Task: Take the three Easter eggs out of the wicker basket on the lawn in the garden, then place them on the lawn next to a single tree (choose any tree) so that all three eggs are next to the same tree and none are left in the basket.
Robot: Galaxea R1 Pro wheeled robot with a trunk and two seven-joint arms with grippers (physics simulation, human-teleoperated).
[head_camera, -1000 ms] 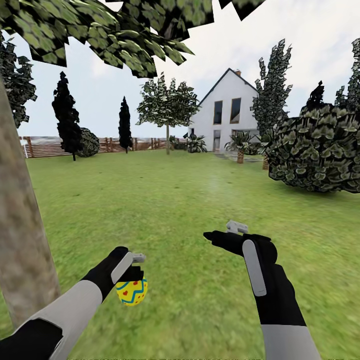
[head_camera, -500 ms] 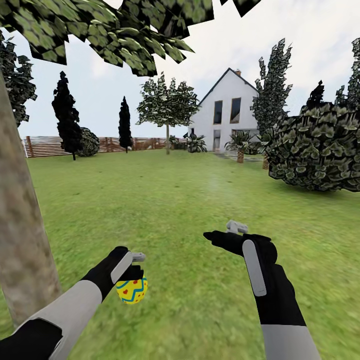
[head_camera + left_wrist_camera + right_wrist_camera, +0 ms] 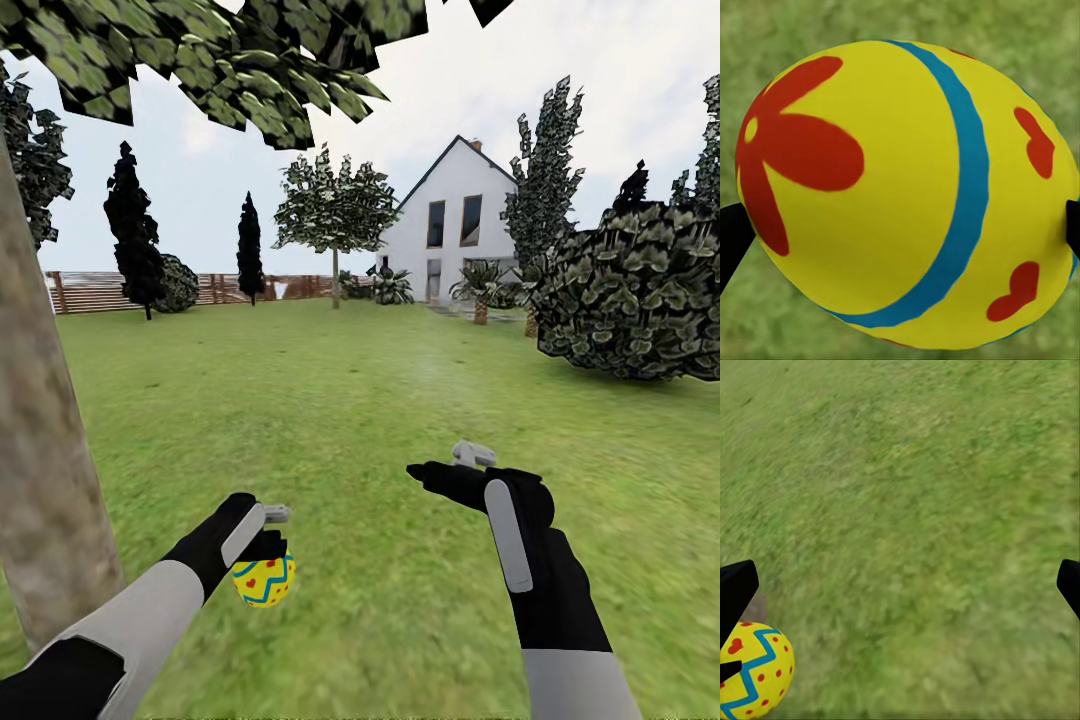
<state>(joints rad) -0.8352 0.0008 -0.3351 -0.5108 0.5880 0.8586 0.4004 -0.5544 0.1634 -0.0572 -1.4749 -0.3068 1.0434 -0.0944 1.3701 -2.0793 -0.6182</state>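
My left gripper [image 3: 265, 568] is shut on one yellow Easter egg [image 3: 264, 583] with blue zigzags and red hearts, and holds it low over the lawn [image 3: 380, 400]. In the left wrist view the egg [image 3: 907, 195] sits between the two dark fingertips [image 3: 730, 236]. The tree's thick grey-brown trunk [image 3: 40, 450] rises just left of that arm. My right gripper [image 3: 438, 463] is open and holds nothing, hovering over grass [image 3: 915, 510]. Past one of its fingertips [image 3: 735, 589], the egg [image 3: 754, 675] shows again. The wicker basket is out of view.
A large dark bush [image 3: 630, 300] stands at the right. A white gabled house [image 3: 450, 225], a thin-trunked leafy tree [image 3: 335, 215], dark cypress-like trees [image 3: 132, 235] and a brown slat fence [image 3: 100, 292] line the far side. Leafy branches [image 3: 220, 60] hang overhead.
The view has shifted very slightly, so the trunk looks a touch wider. Both arms keep their poses and the egg stays in the left gripper.
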